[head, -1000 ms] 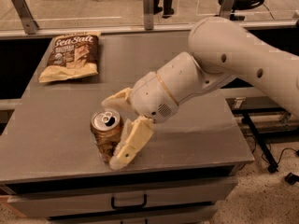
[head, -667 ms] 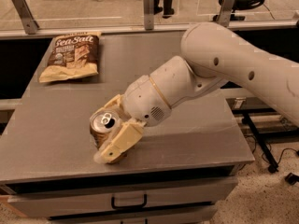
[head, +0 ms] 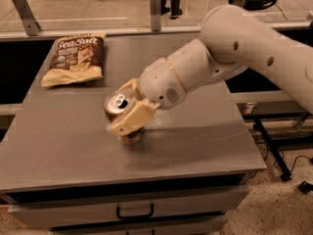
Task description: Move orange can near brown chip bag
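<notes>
The orange can (head: 116,105) is at the middle left of the grey table (head: 205,131), tilted with its silver pull-tab top toward the camera. My gripper (head: 125,107) is shut on the can, with one cream finger (head: 131,122) across its front and the other behind it. The can's lower end is at or just above the table; I cannot tell which. The brown chip bag (head: 74,58), with white "Sea Salt" lettering, lies flat at the table's back left corner, well apart from the can. My white arm reaches in from the right.
The table has a front drawer with a dark handle (head: 134,212). A rail with metal posts (head: 155,6) runs behind the table's back edge. A dark stand leg and cables (head: 274,153) are on the floor at the right.
My gripper has closed around the can and moved it toward the back of the table and slightly right. The can now tilts instead of standing upright.
</notes>
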Robot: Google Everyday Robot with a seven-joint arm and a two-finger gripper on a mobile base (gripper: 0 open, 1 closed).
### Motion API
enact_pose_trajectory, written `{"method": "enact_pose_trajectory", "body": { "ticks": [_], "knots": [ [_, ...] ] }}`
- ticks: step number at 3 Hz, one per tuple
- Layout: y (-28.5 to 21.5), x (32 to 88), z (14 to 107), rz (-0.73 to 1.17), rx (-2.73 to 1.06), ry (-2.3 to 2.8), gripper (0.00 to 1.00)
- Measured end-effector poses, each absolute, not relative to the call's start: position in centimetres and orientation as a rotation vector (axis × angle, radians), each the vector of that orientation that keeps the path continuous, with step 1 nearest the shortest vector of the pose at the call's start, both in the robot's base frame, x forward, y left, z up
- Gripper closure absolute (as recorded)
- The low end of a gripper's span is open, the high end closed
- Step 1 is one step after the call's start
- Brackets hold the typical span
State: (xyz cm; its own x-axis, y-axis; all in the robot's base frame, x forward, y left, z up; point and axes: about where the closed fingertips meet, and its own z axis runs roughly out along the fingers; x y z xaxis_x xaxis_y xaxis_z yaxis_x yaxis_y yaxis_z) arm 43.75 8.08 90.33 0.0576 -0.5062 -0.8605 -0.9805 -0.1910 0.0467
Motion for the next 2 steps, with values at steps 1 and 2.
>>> {"method": "enact_pose_trajectory", "body": {
  "ticks": [1,2],
  "knots": [
    [4.4,49.4,94.2,0.887,-1.691,1.516,1.0],
    [3.5,51.0,97.6,0.82,-1.655,1.475,1.0]
  ]
}}
